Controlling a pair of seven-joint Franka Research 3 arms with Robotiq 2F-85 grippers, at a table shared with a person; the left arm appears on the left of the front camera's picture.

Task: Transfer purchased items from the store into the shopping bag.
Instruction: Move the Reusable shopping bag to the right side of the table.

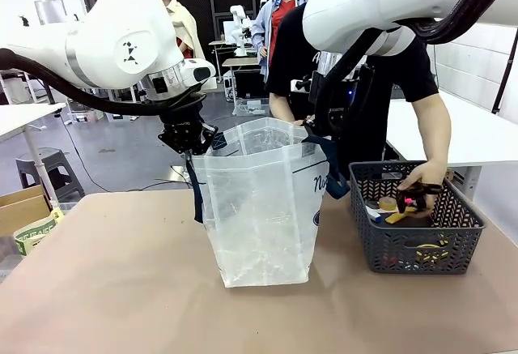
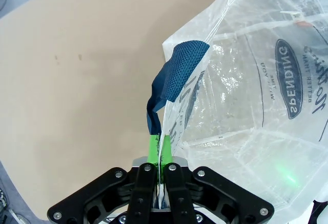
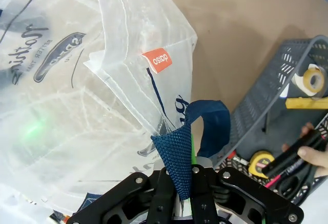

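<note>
Bag [image 1: 259, 208] looks empty; your L and R jaws pinch its rim open. Items sit in basket [image 1: 405, 250], person's hand [image 1: 422, 177] grabbing one.

Front view, upper right: right arm [image 1: 380, 2] marked "FRA…", cut off. Left wrist view, right side: bag [image 2: 241, 111] logo reads "SPENDING", sideways. Orange tag [image 3: 157, 60] in right wrist view reads "daiso".

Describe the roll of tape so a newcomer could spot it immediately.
Find the dark grey lattice basket beside the translucent bag. Inside, near a wall, lies the tape roll: a pale ring with a hollow centre, unlike the yellow tape measure nearby.
</note>
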